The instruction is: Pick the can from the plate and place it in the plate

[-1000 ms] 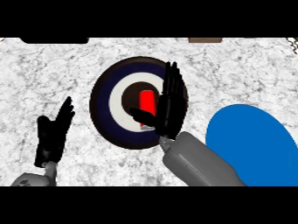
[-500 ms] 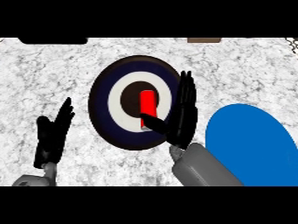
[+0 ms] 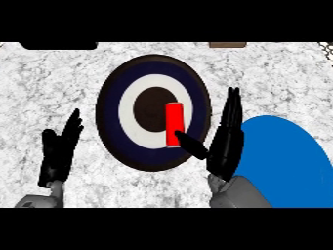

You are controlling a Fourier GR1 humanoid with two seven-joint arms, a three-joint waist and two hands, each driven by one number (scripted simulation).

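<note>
Right hand [image 3: 223, 146] drawn back right, red can [image 3: 173, 124] on its side on ringed plate [image 3: 126, 78]

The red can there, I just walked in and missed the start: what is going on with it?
The red can lies on its side on the ringed dark plate. The robot's right hand is open beside it, fingers straight, thumb reaching toward the can's near end, not yet closed round it. A blue plate lies to the right of that hand. The left hand rests open on the left of the counter.
</note>
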